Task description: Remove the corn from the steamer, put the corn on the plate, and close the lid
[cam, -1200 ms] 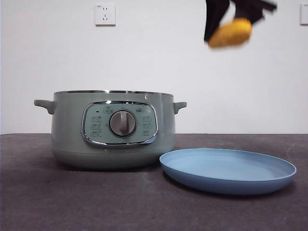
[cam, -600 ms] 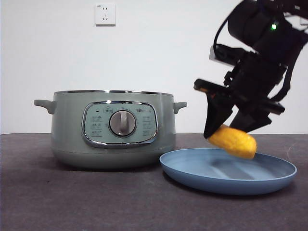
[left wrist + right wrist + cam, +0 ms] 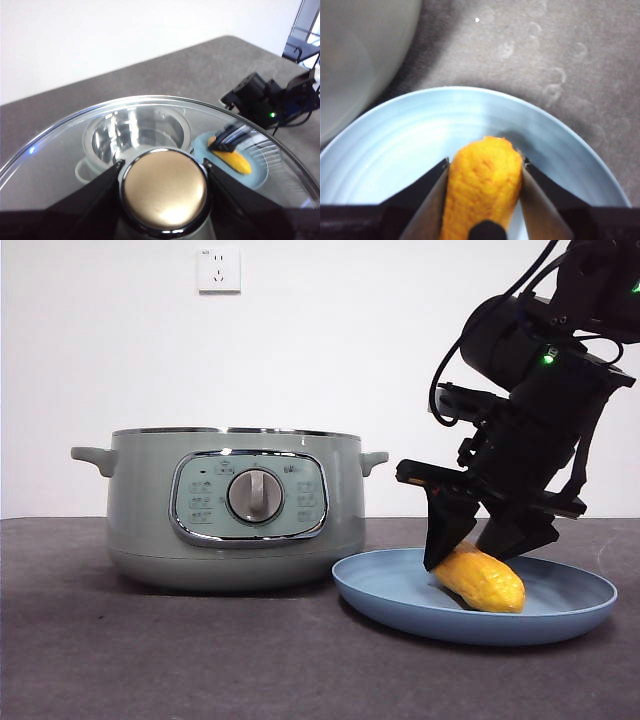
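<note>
While the right end effector (image 3: 470, 552) clamps the corn (image 3: 483, 580) low in the plate (image 3: 400, 595), part its jaws gently; left end effector (image 3: 164, 172) grips the lid (image 3: 65, 150) aloft

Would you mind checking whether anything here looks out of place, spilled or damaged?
Nothing stands out. The corn lies in the plate, clamped by the right pincer. The steamer stands upright and open, and the left pincer holds the lid by its knob.
</note>
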{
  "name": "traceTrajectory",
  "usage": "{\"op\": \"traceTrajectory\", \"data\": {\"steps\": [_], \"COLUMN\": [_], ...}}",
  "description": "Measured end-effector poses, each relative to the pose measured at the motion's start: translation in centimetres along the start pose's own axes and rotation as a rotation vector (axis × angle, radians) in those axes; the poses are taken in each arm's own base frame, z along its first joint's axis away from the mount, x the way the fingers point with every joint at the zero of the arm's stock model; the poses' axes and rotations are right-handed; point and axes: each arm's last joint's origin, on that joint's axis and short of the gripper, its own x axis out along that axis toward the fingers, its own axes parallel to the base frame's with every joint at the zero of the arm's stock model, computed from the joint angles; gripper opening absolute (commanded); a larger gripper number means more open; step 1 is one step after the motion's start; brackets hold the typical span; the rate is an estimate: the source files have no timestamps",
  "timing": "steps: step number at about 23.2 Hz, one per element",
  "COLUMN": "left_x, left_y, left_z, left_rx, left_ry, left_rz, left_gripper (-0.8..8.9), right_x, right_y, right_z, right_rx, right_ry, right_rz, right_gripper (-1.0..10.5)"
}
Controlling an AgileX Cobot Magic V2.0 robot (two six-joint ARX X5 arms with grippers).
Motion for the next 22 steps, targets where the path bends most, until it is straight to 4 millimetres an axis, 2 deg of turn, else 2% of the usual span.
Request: {"op": "traceTrajectory", "data": {"steps": [3, 4, 7, 9, 12, 14, 17, 22], "left_x": [0.5, 1.0, 3.1, 4.7, 7.8, 10.0, 14.6, 19.5], "left_y": [0.1, 0.2, 0.5, 0.8, 1.3, 1.6, 2.4, 2.8], "left_z": [0.6, 0.8, 1.4, 2.0, 3.0, 3.5, 3.8, 3.5], "left_rx": [-0.012, -0.013, -0.019, -0.023, -0.026, -0.026, -0.024, 0.004], "left_ry": [-0.03, -0.028, 0.003, 0.005, 0.002, 0.005, 0.034, 0.066], "left_rz": [0.0, -0.002, -0.013, -0.038, -0.047, -0.049, -0.053, -0.067], "left_gripper": [-0.08, -0.08, -0.08, -0.08, -0.08, -0.08, -0.08, -0.08], "right_x": [0.0, 0.0, -0.3, -1.3, -5.7, -9.3, -15.5, -21.6], "right_y": [0.0, 0.0, 0.0, 0.1, 0.6, 0.9, 1.4, 1.6], "right_z": [-0.2, -0.2, -0.4, -0.2, 1.1, 1.5, 1.2, -0.2], "right_rx": [0.009, 0.01, 0.019, 0.021, 0.016, 0.01, -0.001, -0.014], "right_ry": [0.024, 0.027, 0.045, 0.029, -0.084, -0.159, -0.302, -0.476], "right_rz": [-0.004, -0.004, -0.007, -0.004, 0.015, 0.028, 0.052, 0.081], "right_gripper": [5.0, 5.6, 5.7, 5.7, 5.7, 5.7, 5.7, 5.7]}}
